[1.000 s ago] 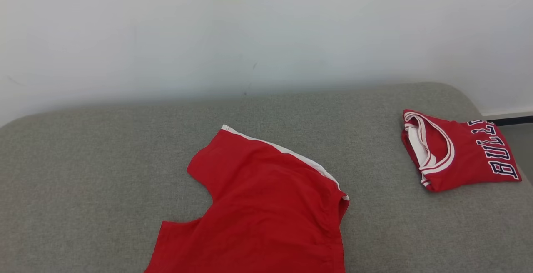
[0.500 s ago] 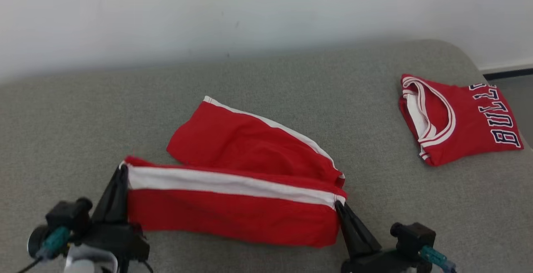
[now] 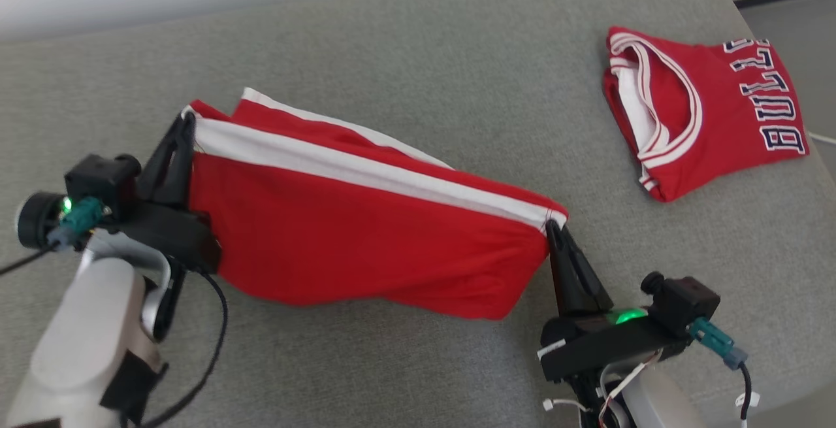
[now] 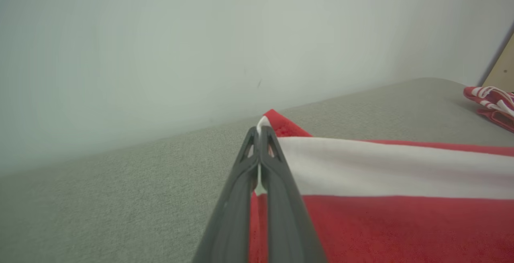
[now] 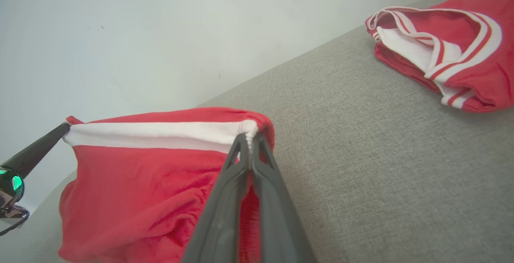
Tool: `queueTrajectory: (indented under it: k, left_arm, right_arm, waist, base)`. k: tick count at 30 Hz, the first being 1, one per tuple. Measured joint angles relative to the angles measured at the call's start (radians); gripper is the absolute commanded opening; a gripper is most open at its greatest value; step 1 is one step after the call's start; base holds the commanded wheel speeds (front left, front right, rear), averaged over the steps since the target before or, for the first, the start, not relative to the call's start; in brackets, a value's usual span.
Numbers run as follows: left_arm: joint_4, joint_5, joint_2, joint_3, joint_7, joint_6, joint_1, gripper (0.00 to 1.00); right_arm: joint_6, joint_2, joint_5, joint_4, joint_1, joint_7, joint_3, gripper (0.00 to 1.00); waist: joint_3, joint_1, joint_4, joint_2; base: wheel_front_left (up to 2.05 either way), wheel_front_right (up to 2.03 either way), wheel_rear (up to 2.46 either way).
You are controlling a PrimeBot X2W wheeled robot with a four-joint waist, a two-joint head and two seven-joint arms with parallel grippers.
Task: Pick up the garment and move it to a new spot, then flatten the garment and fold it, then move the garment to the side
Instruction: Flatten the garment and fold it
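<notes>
Big grey padded surface [image 3: 418, 42] in front of me, and the red shorts [image 3: 366, 232] are strung up over the middle of it. I can't tell if the saggy bottom edge touches down. The folded jersey [image 3: 712, 108] sits well apart on the right, nearer my right arm. The shorts' long axis runs along the white stripe, from my left hand [image 3: 187, 121] to my right hand [image 3: 552, 224], each clenched on one end. I reckon both arms have to travel together to keep that line taut.

Grey fabric couch [image 3: 418, 42], white wall [image 4: 160, 34]
</notes>
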Motion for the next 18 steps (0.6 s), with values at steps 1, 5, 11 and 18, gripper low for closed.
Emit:
queueTrajectory:
  k: [1, 5, 11, 18]
  left_arm:
    - [0.024, 0.0, 0.008, -0.01, 0.0, 0.0, -0.021, 0.0]
    - [0.078, 0.005, 0.049, -0.033, 0.0, 0.0, -0.105, 0.0]
    - [0.159, 0.023, 0.064, -0.074, 0.0, 0.0, -0.19, 0.0]
    - [0.266, 0.026, 0.066, -0.079, 0.0, 0.0, -0.246, 0.0]
  right_arm:
    - [0.0, 0.001, -0.002, -0.006, -0.009, 0.0, -0.007, 0.0]
    - [0.0, 0.005, 0.048, -0.028, -0.044, 0.0, 0.007, 0.0]
    - [0.0, 0.005, 0.077, -0.035, -0.07, 0.0, 0.009, 0.0]
    - [0.0, 0.005, 0.087, -0.051, -0.086, 0.0, 0.036, 0.0]
  waist:
    - [0.012, 0.0, -0.009, 0.0]
    - [0.06, -0.0001, -0.041, 0.0]
    - [0.126, -0.0001, -0.08, 0.0]
    - [0.171, -0.0002, -0.111, 0.0]
  base:
    - [0.0, 0.0, 0.0]
    - [0.0, 0.0, 0.0]
    - [0.0, 0.0, 0.0]
    - [0.0, 0.0, 0.0]
